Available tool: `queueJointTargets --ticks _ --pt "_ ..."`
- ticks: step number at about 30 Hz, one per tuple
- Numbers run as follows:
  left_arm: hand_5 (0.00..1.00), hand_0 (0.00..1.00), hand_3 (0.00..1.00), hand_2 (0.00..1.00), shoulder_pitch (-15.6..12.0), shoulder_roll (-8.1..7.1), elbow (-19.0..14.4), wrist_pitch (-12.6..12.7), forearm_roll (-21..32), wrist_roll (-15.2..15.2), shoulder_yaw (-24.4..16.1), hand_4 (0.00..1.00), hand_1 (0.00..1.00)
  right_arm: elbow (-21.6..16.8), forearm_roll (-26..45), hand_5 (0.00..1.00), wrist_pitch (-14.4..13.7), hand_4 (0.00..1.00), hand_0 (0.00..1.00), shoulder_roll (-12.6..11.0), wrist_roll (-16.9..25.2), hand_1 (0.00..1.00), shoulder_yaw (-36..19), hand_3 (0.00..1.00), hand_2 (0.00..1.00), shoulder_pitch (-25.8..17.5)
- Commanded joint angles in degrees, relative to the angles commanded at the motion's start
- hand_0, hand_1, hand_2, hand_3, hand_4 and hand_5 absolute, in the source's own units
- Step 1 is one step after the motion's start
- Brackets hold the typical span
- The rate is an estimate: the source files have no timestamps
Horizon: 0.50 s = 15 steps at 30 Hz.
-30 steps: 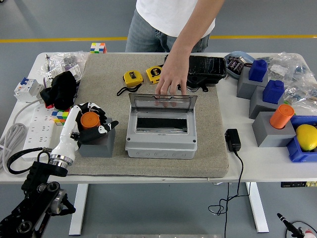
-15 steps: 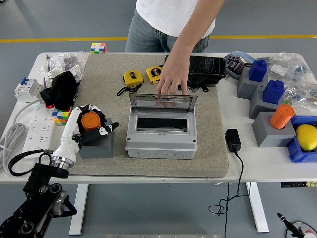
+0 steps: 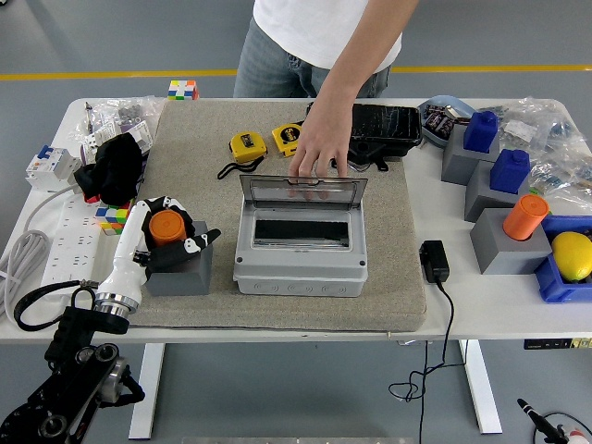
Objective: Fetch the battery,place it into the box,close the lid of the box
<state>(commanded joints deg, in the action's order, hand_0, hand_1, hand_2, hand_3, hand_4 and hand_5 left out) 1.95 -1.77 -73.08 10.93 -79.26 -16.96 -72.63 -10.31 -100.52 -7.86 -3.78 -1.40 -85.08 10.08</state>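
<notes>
We find the left hand [image 3: 165, 236] at nine o'clock on the felt mat [image 3: 203, 305], its fingers wrapped around the orange battery [image 3: 167, 226], which stands upright on a grey block [image 3: 180, 270]. The grey box [image 3: 301, 250] sits at the mat's centre, at three o'clock from the battery and apart from it. Its transparent lid [image 3: 303, 190] stands raised. A person's hand [image 3: 320, 148] at twelve o'clock rests its fingertips on the lid's upper edge. Two yellow tape measures [image 3: 248, 144] lie beyond the box at eleven o'clock.
</notes>
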Motion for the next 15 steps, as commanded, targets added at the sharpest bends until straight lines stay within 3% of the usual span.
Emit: queueJointTargets --ticks 3,4,9,10,15 --pt "0.006 0.042 0.115 0.118 0.07 0.02 0.21 0.43 0.45 -0.37 0.05 0.998 0.062 0.0 0.05 0.998 -0.02 0.998 0.942 -0.03 0.01 0.919 0.02 0.822 0.842 0.02" --pt "0.072 0.015 0.042 0.053 0.11 0.05 0.34 0.74 0.83 -0.61 0.03 0.998 0.002 0.0 0.08 0.998 -0.02 0.998 0.942 -0.02 0.02 0.92 0.05 0.822 0.842 0.02" --pt "0.072 0.015 0.042 0.053 0.38 0.06 1.06 2.46 6.27 -3.44 0.02 0.998 0.002 0.0 0.02 0.998 -0.01 0.998 0.942 0.08 -0.03 0.92 0.01 0.822 0.842 -0.02" --pt "0.161 0.013 0.002 0.015 0.46 0.05 1.06 2.83 7.04 -3.85 -0.02 0.998 0.002 0.0 0.02 0.998 0.0 0.998 0.943 0.1 -0.03 0.921 0.0 0.822 0.842 0.0" --pt "0.161 0.013 0.002 0.015 0.66 -0.03 0.73 3.98 8.4 -4.74 0.02 0.998 0.002 0.0 0.04 0.998 0.0 0.998 0.943 0.07 -0.02 0.921 -0.07 0.822 0.842 0.09"
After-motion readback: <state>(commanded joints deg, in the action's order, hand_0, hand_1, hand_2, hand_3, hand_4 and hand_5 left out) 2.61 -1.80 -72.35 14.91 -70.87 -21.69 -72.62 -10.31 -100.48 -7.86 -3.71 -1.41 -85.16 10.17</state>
